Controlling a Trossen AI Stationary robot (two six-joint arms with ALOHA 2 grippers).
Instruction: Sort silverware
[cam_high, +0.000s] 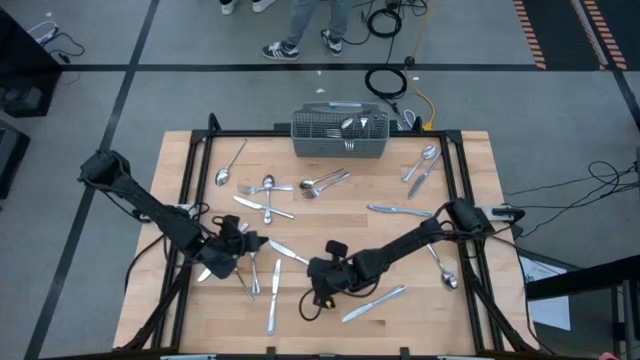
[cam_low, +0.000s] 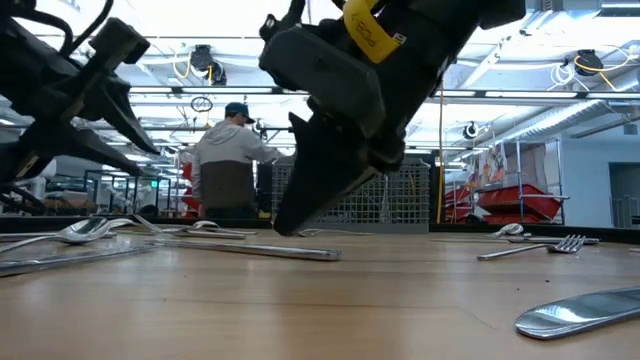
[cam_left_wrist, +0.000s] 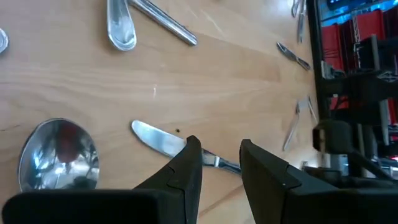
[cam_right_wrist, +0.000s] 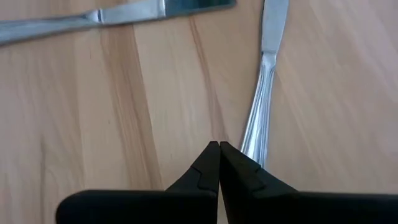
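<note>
Low over the table (cam_high: 420, 300), my left pincer (cam_left_wrist: 219, 163) hung with its jaws parted astride a knife (cam_left_wrist: 163, 140), holding nothing; its handle ran between my fingers, blade pointing off to one side. My right pincer (cam_right_wrist: 218, 163), closed and empty, sat just beside another knife (cam_right_wrist: 261, 87).

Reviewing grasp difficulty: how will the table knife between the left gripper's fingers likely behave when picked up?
The knife looks like polished metal, so probably stiff and slippery. It lies flat on the table, so the left gripper may struggle to get under it. Flat, unlikely to roll.
</note>
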